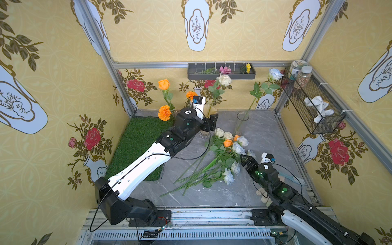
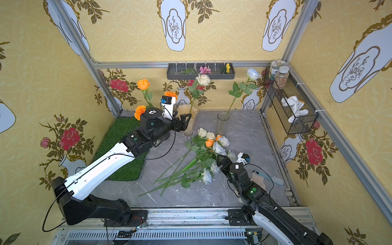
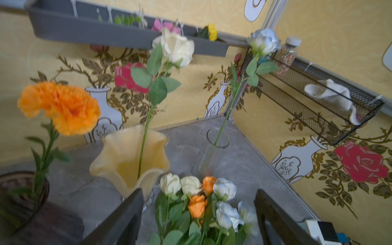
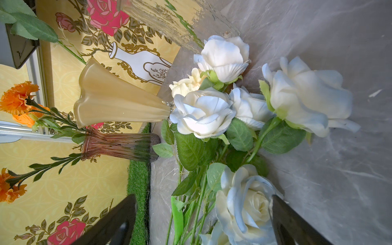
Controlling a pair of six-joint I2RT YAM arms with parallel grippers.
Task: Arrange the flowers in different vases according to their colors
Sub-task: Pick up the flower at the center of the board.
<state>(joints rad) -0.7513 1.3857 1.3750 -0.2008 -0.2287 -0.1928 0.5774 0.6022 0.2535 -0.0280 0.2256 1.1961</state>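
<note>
Loose flowers (image 1: 229, 148) lie piled mid-table: cream, orange and pale-blue roses, stems toward the front. A cream rose (image 1: 224, 79) stands in the cream ruffled vase (image 2: 192, 125). My left gripper (image 1: 213, 121) hovers open beside that vase's rim, nothing between its fingers (image 3: 127, 214). A pale-blue rose (image 1: 275, 73) stands in the clear cylinder (image 1: 241, 121). The purple ribbed vase (image 4: 121, 146) holds an orange rose (image 1: 164, 84) and marigolds (image 1: 164, 112). My right gripper (image 1: 247, 161) is open over the pile, a pale-blue rose (image 4: 246, 203) between its jaws, not gripped.
A green grass mat (image 1: 137, 144) covers the table's left side under my left arm. A grey wall tray (image 1: 221, 74) holds small pink and yellow flowers. A wire basket (image 1: 314, 106) on the right wall holds jars and a cloth. A brush (image 2: 273, 180) lies by my right arm.
</note>
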